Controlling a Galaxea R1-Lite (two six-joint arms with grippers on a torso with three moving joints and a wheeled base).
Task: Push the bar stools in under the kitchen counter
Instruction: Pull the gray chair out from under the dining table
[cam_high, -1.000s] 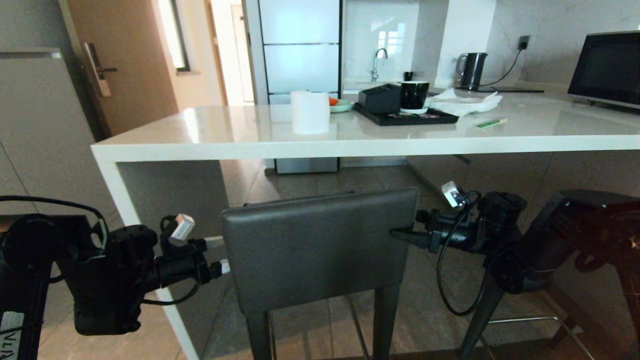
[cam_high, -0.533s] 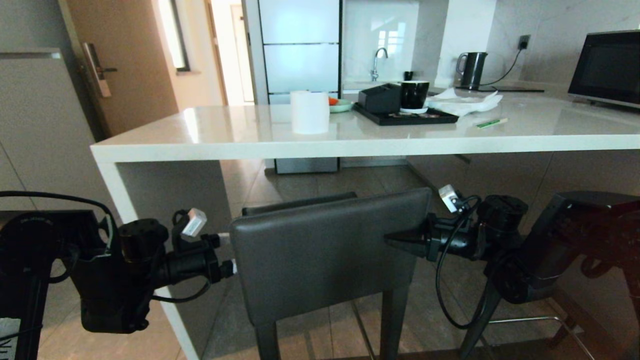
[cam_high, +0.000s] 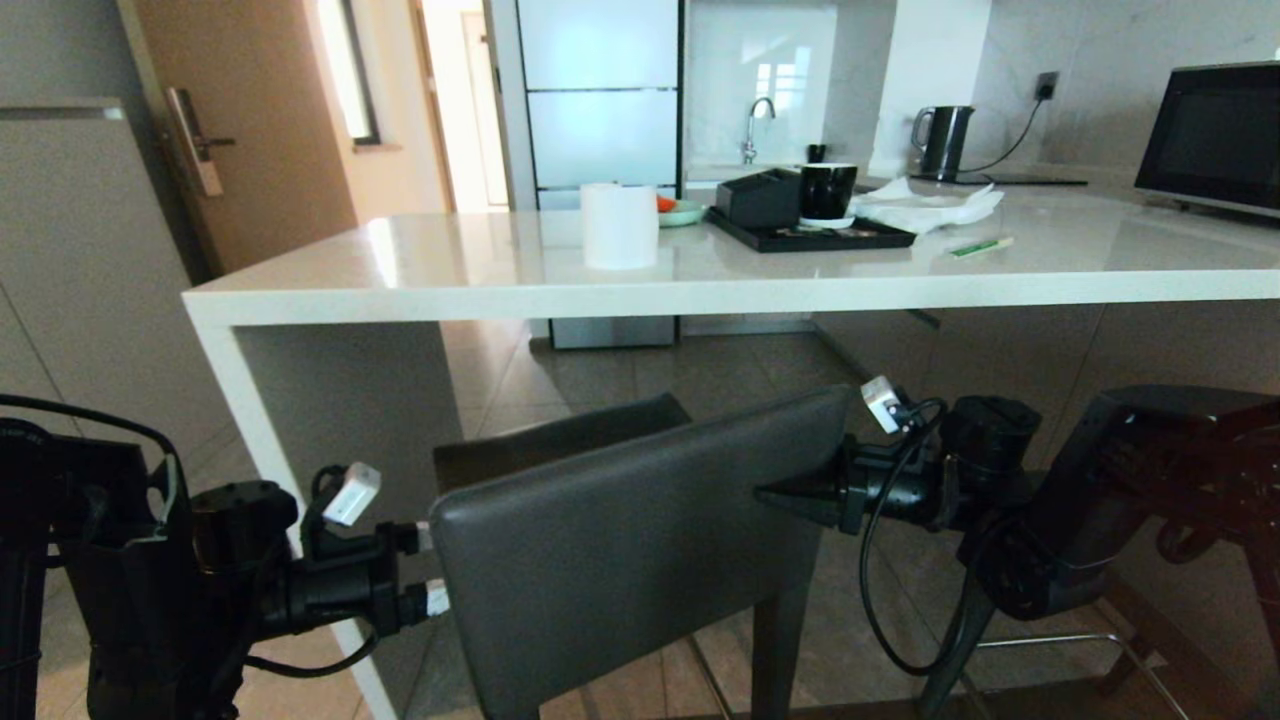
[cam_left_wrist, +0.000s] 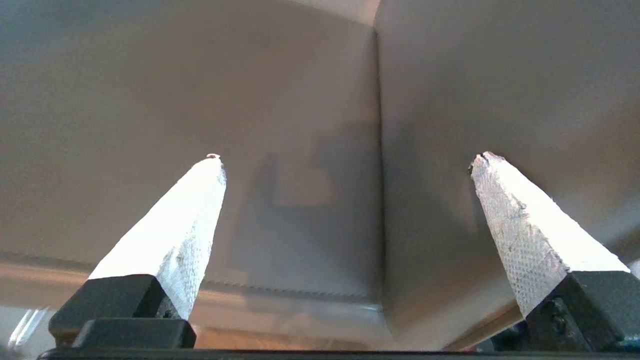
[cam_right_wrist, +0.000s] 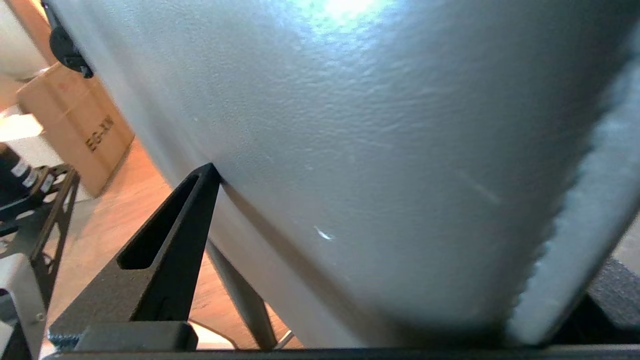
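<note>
The bar stool (cam_high: 640, 540) stands in front of the table (cam_high: 700, 285), its seat only starting under the slab, and its backrest looks skewed, left end nearer me; I judge it could swivel further or tip if my two sides push unevenly; the left gripper (cam_high: 432, 570) has its jaws wide, straddling the backrest's left edge; the right gripper (cam_high: 770, 492) has the backrest's right end between its jaws, one finger touching.
</note>
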